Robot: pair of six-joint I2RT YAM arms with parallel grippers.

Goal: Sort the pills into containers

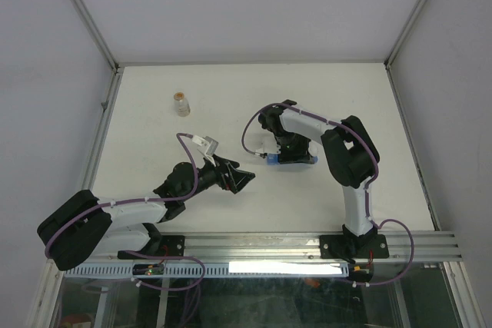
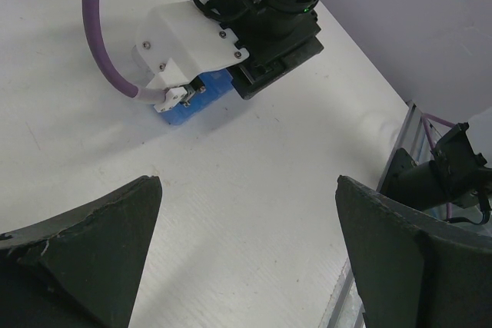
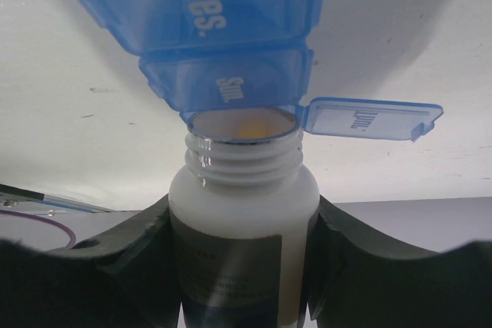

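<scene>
Between the dark fingers of the right tool point(image 3: 243, 224), a white plastic bottle point(image 3: 244, 197) is clamped tight, one finger pressing each side of its smooth round body. Its neck is ribbed with screw threads, the cap is off, and there is a soft tan-orange blur inside the mouth, too fuzzy to name. That open mouth is right up against the end of the pill organiser point(image 3: 231, 28), and what a bright piece it is: translucent blue plastic, square compartments joined in a row, with white lettering "Tues." and "Sun" on the lids. Just beside the bottle's rim one lid flap point(image 3: 369, 118) hangs flipped open to the side, thin and rounded at the corners, its word too blurred to read. Whether the mouth sits inside a compartment I cannot tell.

Out from there, the organiser lies on the matte white surface point(image 1: 231, 90) under the right wrist, near the middle. Seen from the left wrist, a glossy white mount point(image 2: 192, 36) and a purple cable point(image 2: 104, 28) crowd over the blue strip.

Over on the other side, the left tool point(image 2: 247, 190) has its rough, dark wedge fingers spread wide with only bare surface between them, well apart from the organiser. Far back, a small clear bottle point(image 1: 181, 104) with tan contents stands upright, alone
</scene>
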